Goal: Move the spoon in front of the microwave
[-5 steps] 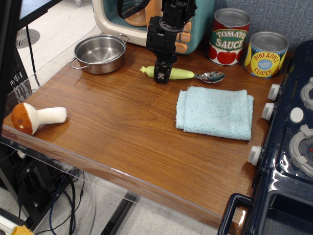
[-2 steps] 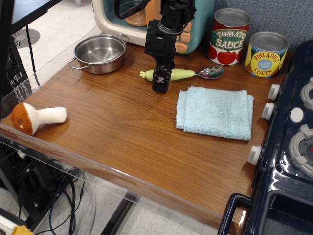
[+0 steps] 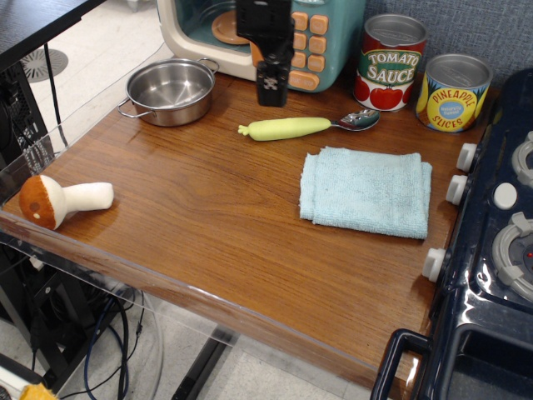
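Metal-bowled spoon with yellow-green rubbery handle (image 3: 296,127) lying on wooden worktop (image 3: 208,225), before teal toy microwave (image 3: 333,42) | gripper (image 3: 272,83) hovering above, fingers' spread unclear | probably light; grippy handle offering best hold.

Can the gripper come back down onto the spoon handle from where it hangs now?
Probably yes. The gripper hangs above the table just behind the spoon, which lies flat and uncovered. The cloth and pot sit clear of it.

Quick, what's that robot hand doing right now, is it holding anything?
Hand: holding nothing, raised above the table; the spoon lies free below it. Whether it is open or closed cannot be told.
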Robot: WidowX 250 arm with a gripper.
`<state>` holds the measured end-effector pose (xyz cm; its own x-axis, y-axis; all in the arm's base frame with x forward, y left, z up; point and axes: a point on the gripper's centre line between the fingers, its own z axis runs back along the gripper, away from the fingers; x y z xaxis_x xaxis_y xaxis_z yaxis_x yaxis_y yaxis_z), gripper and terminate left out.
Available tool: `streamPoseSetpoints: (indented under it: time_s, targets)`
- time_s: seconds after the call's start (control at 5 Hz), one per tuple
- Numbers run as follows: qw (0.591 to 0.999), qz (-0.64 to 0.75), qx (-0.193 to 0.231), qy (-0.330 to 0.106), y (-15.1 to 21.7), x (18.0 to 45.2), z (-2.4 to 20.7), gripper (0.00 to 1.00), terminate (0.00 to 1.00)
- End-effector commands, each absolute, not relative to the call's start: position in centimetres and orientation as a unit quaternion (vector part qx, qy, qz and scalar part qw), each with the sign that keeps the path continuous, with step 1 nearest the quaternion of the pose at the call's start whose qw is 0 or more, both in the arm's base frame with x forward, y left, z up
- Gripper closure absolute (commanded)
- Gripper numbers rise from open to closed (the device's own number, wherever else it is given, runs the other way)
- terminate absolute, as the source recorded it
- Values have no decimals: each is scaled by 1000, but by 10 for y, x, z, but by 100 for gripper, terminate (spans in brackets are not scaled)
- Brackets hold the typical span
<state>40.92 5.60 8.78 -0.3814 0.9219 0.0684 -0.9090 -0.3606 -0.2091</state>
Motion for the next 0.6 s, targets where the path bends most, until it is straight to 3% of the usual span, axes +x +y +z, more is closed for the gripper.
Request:
streamPoseSetpoints:
  time_s: [0.0, 0.2, 0.4]
  targets:
    - [548, 824, -60, -130, 65, 405, 119, 0, 0]
    - [548, 824, -60, -130, 65, 405, 119, 0, 0]
    - [548, 824, -60, -130, 65, 405, 119, 0, 100]
